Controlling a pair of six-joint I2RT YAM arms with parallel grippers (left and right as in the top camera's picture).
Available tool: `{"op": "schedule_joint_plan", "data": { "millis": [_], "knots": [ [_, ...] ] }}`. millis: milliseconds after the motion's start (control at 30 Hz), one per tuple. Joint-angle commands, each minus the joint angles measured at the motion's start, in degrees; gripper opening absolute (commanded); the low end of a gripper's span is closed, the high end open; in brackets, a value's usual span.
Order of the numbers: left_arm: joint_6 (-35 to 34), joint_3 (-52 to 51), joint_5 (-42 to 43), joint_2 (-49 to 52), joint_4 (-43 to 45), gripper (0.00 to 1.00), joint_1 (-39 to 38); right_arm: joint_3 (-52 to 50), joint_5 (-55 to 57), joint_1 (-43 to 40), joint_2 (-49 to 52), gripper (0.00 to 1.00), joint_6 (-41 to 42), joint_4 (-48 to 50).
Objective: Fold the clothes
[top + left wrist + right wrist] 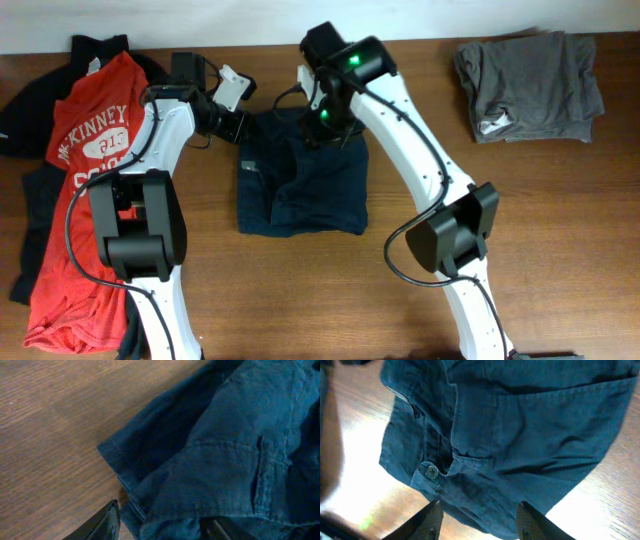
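Note:
The navy-blue shorts (300, 185) lie partly folded in the middle of the table. My left gripper (238, 125) is at their far left corner. In the left wrist view its fingers (162, 525) are spread, with the shorts' hem (220, 460) bunched between them. My right gripper (325, 128) is over the shorts' far half. Its fingers (480, 512) are open and hover above the waistband, by the button (431, 471). A red T-shirt with white lettering (95, 150) lies at the left over black pieces (40, 100).
A plain grey garment with a small white tag (530, 85) lies at the far right of the wooden table (540, 230). The two arms' bases stand at the near edge, left and right of the shorts.

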Motion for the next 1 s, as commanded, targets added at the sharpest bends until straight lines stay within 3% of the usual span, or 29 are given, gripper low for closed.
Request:
{"op": "schedule_joint_plan", "data": {
  "millis": [0, 500, 967],
  "knots": [
    [-1.88, 1.31, 0.2, 0.46, 0.11, 0.51, 0.02, -4.68, 3.69, 3.3, -0.31, 0.5, 4.37, 2.25],
    [-2.05, 1.29, 0.17, 2.23, 0.55, 0.43, -0.33, -17.75, 18.14, 14.19, -0.33, 0.42, 27.39, 15.39],
    [-2.27, 1.29, 0.17, 2.23, 1.09, 0.42, -0.33, -23.98, 20.59, 14.84, -0.31, 0.43, 34.62, 20.68]
  ]
}}
